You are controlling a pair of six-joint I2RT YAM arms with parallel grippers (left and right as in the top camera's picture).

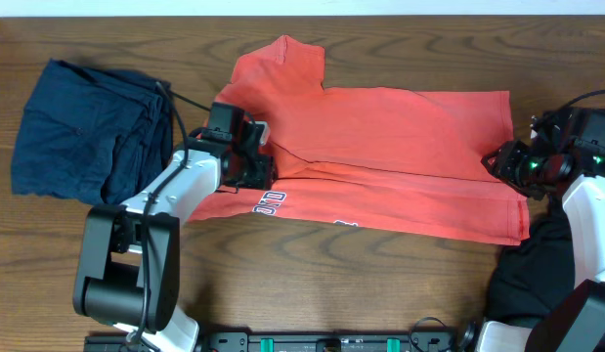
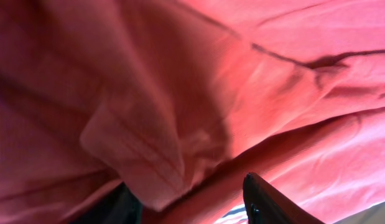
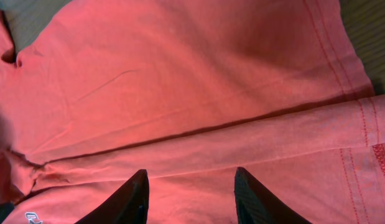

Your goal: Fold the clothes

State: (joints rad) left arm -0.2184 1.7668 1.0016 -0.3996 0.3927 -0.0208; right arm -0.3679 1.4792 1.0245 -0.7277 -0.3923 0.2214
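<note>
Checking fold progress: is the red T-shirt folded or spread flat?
Partly folded: the red T-shirt has one lengthwise flap laid over itself, white lettering showing below it.

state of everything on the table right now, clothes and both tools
T-shirt, spread flat, partly folded lengthwise, one sleeve sticking out at the top
navy garment, folded into a rough rectangle, lying apart from the T-shirt
black garment, bunched, partly hidden by the right arm
left tool, fingers apart around a fold of the T-shirt, grip unclear
right tool, open over the T-shirt, holding nothing
</note>
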